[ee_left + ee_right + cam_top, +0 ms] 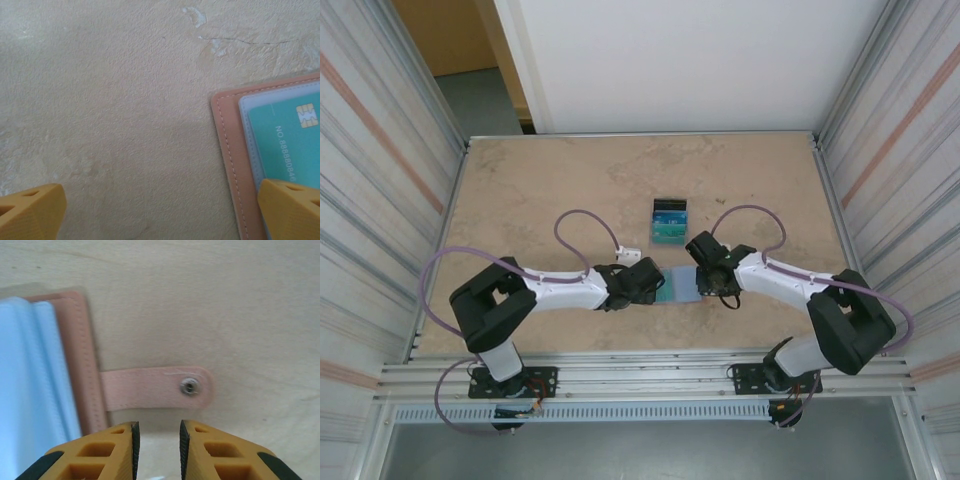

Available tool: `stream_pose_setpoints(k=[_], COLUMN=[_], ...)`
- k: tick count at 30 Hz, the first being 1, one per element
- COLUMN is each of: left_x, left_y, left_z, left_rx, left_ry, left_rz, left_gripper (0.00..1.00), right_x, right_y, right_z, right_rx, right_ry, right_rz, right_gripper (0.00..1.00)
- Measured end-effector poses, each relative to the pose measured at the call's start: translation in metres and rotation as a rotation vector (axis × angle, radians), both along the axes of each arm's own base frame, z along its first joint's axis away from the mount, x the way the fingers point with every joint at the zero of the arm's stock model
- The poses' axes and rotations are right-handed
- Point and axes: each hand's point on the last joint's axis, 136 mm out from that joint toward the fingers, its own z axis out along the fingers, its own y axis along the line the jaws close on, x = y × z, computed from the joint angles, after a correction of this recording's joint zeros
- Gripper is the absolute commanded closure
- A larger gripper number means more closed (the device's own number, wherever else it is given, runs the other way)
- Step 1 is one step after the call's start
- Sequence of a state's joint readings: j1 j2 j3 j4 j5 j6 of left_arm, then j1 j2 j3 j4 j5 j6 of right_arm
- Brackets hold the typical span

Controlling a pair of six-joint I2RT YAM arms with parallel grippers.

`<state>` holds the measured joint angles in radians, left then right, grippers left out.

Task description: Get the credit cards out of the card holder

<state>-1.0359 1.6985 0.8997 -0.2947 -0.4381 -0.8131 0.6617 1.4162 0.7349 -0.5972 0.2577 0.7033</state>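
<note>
Left gripper [160,194]: jaws spread wide at wallet [227,165] edge
Right gripper [157,432]: narrow gap, empty
Risk: we drag the unpinned wallet — card [282,142] never slides out

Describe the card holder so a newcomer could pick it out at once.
On the beige table, look near the middle front, before the black-backed upright card stand. The pinkish-brown leather wallet lies open and flat there, light-blue inside. Unlike the stand, it has a snap tab.

The card holder [680,285] lies open on the bench [570,180] between the left pincer [656,284] and right pincer [706,290], a card [287,142] tucked inside, the stand [670,220] behind it.
</note>
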Motion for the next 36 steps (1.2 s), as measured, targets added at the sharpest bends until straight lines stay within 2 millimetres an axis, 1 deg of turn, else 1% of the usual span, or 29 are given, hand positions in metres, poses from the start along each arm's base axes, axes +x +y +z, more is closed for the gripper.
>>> stream_pose_setpoints(k=[2, 4, 7, 9, 11, 13, 15, 17, 19, 21, 25, 31, 34, 36], left_x=[0.0, -0.001, 0.0, 0.001, 0.001, 0.002, 0.002, 0.003, 0.004, 0.006, 0.009, 0.008, 0.01, 0.01], left_y=[0.001, 0.001, 0.001, 0.0, -0.001, -0.002, -0.001, 0.002, 0.004, 0.006, 0.003, -0.001, 0.0, 0.001], left_z=[0.003, 0.007, 0.015, 0.021, 0.025, 0.026, 0.026, 0.024, 0.023, 0.023, 0.022, 0.015, 0.011, 0.007], left_rx=[-0.002, -0.007, -0.025, -0.039, -0.049, -0.056, -0.058, -0.055, -0.053, -0.056, -0.079, -0.101, -0.104, -0.101], left_ry=[-0.001, -0.005, -0.019, -0.028, -0.034, -0.037, -0.037, -0.032, -0.03, -0.029, -0.024, -0.005, 0.003, 0.014], left_rz=[0.0, 0.0, 0.001, 0.002, 0.001, 0.002, 0.004, 0.01, 0.017, 0.024, 0.026, 0.02, 0.024, 0.029], left_gripper=[0.02, 0.01, 0.01, 0.01, 0.01, 0.01, 0.01, 0.01, 0.01, 0.01, 0.01, 0.01, 0.01, 0.01], right_x=[-0.002, -0.002, 0.002, 0.005, 0.005, 0.003, 0.002, 0.002, 0.001, 0.0, 0.001, -0.003, -0.002, 0.001], right_y=[-0.006, -0.01, -0.012, -0.01, -0.008, -0.001, 0.012, 0.028, 0.044, 0.058, 0.08, 0.099, 0.113, 0.12], right_z=[0.004, 0.013, 0.037, 0.056, 0.07, 0.08, 0.088, 0.092, 0.091, 0.088, 0.07, 0.036, 0.028, 0.026], right_rx=[-0.022, -0.032, -0.016, 0.021, 0.066, 0.13, 0.213, 0.303, 0.375, 0.432, 0.484, 0.461, 0.45, 0.448], right_ry=[-0.004, -0.023, -0.082, -0.133, -0.171, -0.188, -0.196, -0.191, -0.171, -0.139, -0.063, 0.049, 0.076, 0.08], right_rz=[-0.005, -0.009, -0.015, -0.018, -0.016, -0.005, 0.016, 0.045, 0.076, 0.104, 0.133, 0.165, 0.189, 0.199], right_gripper=[0.7, 0.69, 0.69, 0.69, 0.68, 0.66, 0.67, 0.67, 0.69, 0.74, 0.8, 0.8, 0.8, 0.79])
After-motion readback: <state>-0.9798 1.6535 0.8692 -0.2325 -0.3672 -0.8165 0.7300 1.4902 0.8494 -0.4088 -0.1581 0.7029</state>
